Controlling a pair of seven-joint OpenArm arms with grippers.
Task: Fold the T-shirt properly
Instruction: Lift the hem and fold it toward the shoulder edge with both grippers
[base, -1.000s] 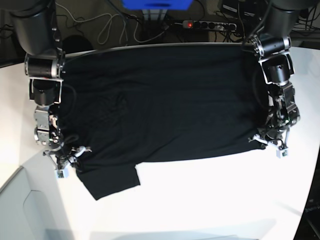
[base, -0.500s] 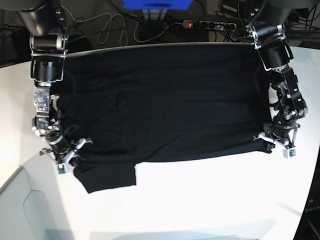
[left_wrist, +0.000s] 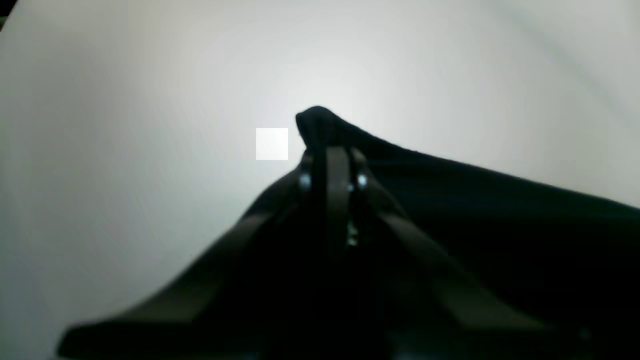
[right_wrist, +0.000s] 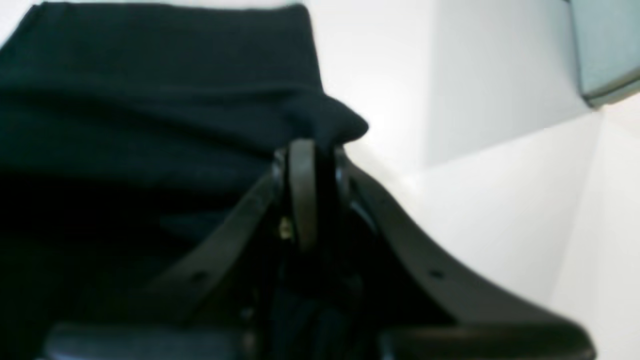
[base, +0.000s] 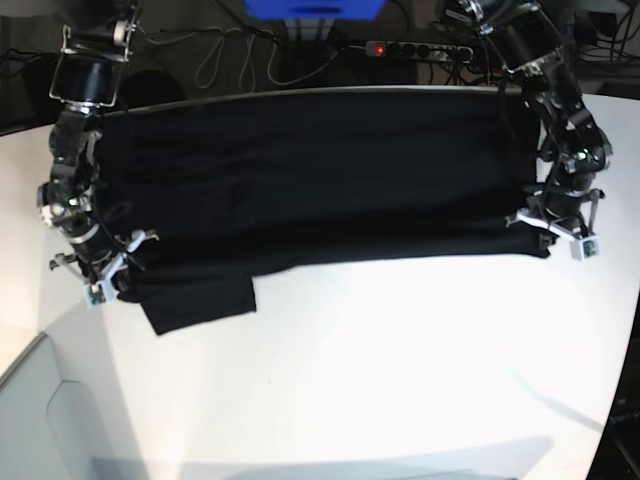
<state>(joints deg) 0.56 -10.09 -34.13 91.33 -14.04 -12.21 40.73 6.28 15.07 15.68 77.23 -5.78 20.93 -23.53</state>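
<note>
The black T-shirt (base: 310, 180) lies spread across the white table (base: 400, 370), plain side up; no print shows. Its near edge is lifted off the table between the two grippers, and one sleeve (base: 195, 303) hangs below at the left. My left gripper (base: 553, 228) is shut on the shirt's near right corner, which sticks out past the fingertips in the left wrist view (left_wrist: 320, 125). My right gripper (base: 112, 272) is shut on the near left corner, bunched at the fingertips in the right wrist view (right_wrist: 330, 125).
A power strip (base: 418, 48) and cables (base: 215, 55) lie behind the table's far edge, with a blue object (base: 313, 8) at top centre. A grey panel (base: 40, 420) sits at the lower left. White table surface stretches in front of the shirt.
Both grippers have risen and moved towards the far side, carrying the shirt's near edge with them. The sleeve has been dragged back along with it.
</note>
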